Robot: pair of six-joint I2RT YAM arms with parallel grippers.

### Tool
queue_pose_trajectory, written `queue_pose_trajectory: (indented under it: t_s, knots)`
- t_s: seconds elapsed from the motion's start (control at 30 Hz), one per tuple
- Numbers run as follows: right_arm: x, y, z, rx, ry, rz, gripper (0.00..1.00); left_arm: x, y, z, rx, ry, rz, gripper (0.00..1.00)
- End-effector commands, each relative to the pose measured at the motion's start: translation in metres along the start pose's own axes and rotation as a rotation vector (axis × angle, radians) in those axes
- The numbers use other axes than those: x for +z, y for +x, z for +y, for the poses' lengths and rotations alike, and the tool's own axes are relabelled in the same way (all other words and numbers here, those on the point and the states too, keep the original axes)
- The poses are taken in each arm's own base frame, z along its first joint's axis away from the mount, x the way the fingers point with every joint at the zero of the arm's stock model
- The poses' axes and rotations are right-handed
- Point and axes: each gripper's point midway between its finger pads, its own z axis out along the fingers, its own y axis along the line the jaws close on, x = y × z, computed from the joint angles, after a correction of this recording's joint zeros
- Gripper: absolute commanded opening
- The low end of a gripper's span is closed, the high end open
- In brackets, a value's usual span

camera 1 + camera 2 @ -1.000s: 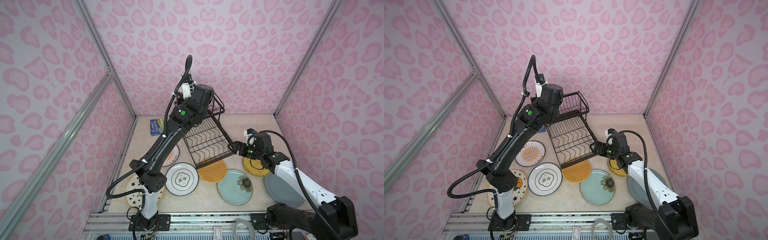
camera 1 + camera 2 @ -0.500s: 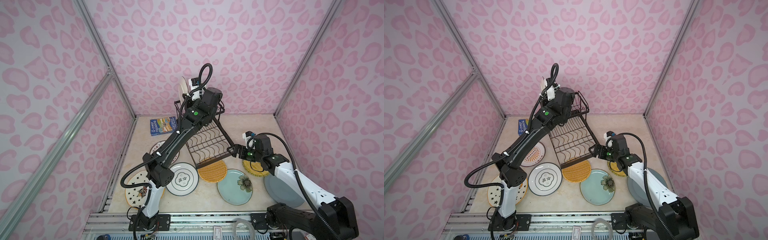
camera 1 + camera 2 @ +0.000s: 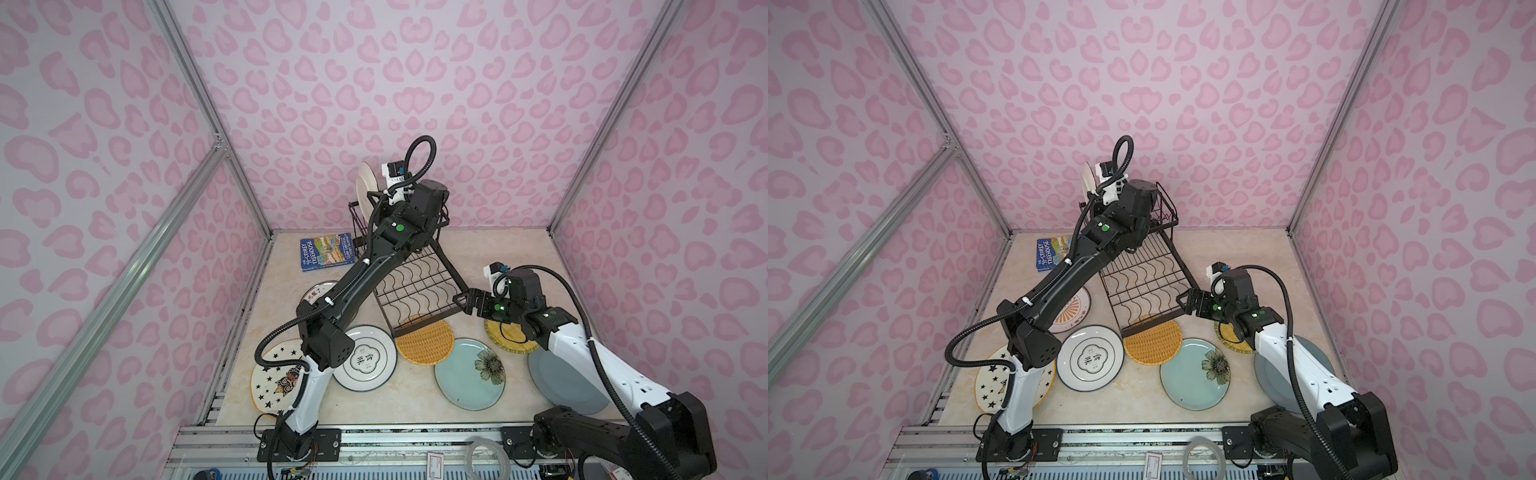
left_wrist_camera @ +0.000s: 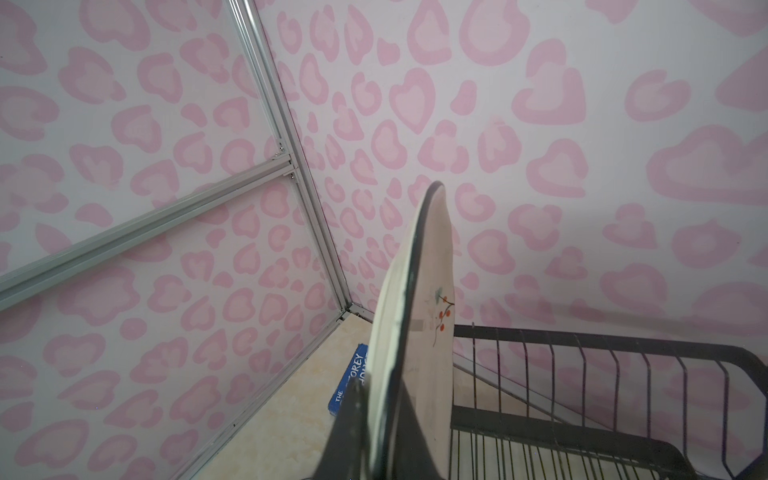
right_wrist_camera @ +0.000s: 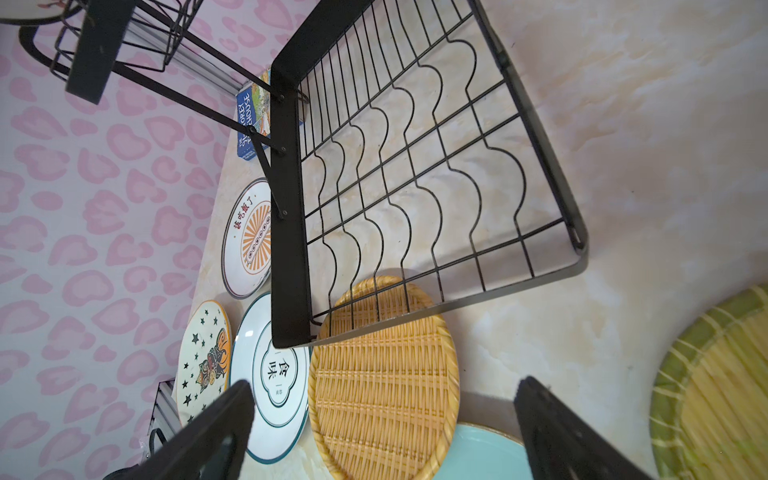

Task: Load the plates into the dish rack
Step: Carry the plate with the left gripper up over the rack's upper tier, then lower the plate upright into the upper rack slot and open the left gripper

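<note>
Left tool [image 4: 374,432]: clamped on the rim of the cream round plate with a red-berry sprig [image 4: 428,291]. The plate stands on edge, near upright, at the far left end of the black wire two-tier dish rack [image 3: 419,282], level with its raised basket [image 4: 582,353]. The basket's upright wires lie just beside and below the plate. The plate's lower edge is hidden by the tool, so whether it sits in a slot cannot be told.

Right tool [image 3: 464,302]: jaws wide apart and holding nothing, just beside the near right corner of the flat tray.

Assessment: the left arm alone governs the coming move, a straight lowering with the plate's face kept parallel to the dividers.

Contents: the tray of wavy wires holds no plate. No other plate shows in the basket.

Flat on the table [image 3: 498,249]:
- orange woven plate [image 3: 424,343], its edge under the tray's frame
- yellow-green woven plate [image 3: 505,336]
- teal flower plate [image 3: 469,374]
- grey-blue plate [image 3: 561,382]
- white plate with characters [image 3: 363,359]
- star-printed plate [image 3: 274,376]
- sunburst plate [image 5: 249,237]
</note>
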Motion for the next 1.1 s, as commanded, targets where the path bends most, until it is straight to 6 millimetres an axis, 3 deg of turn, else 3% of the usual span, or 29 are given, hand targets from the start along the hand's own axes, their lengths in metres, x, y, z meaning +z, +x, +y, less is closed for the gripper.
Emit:
queue_pose_trajectory:
  t_s: [0.0, 0.23, 1.07]
  knots:
    - [0.001, 0.001, 0.001, -0.006, -0.008, 0.011, 0.97, 0.002, -0.012, 0.012, -0.085, -0.072, -0.025, 0.02]
    - [0.005, 0.002, 0.001, 0.006, -0.015, 0.017, 0.97, 0.006, -0.015, 0.015, -0.077, -0.09, -0.028, 0.02]
    - [0.003, 0.002, -0.001, 0.001, 0.001, 0.02, 0.97, 0.018, 0.03, -0.002, -0.025, -0.045, 0.02, 0.02]
